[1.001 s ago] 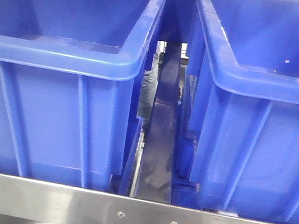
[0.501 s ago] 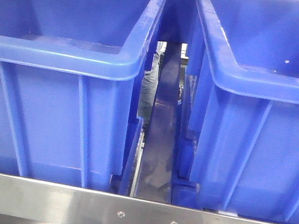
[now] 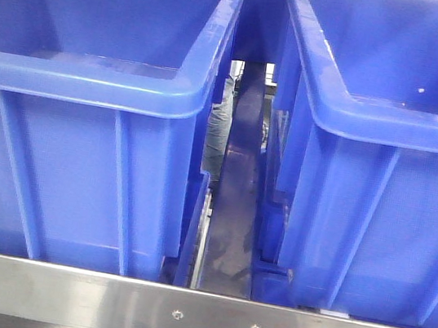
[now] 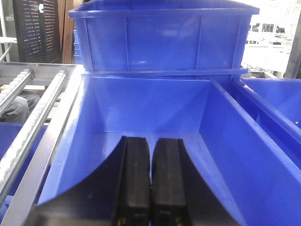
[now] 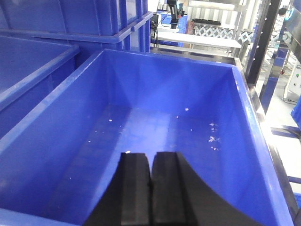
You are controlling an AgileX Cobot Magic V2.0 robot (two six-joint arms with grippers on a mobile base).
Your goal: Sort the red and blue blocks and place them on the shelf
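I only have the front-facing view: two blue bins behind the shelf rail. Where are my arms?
Observer: The left gripper hangs over the left bin, jaws together.
Operator: And the right?
Observer: The right gripper is over the right bin, jaws together too.
Operator: Any blocks in there?
Observer: None that I can see; only pale specks on the right bin's floor.

Front camera faces bins (image 3: 81,152) closely; wrist cameras (both) peer inside.
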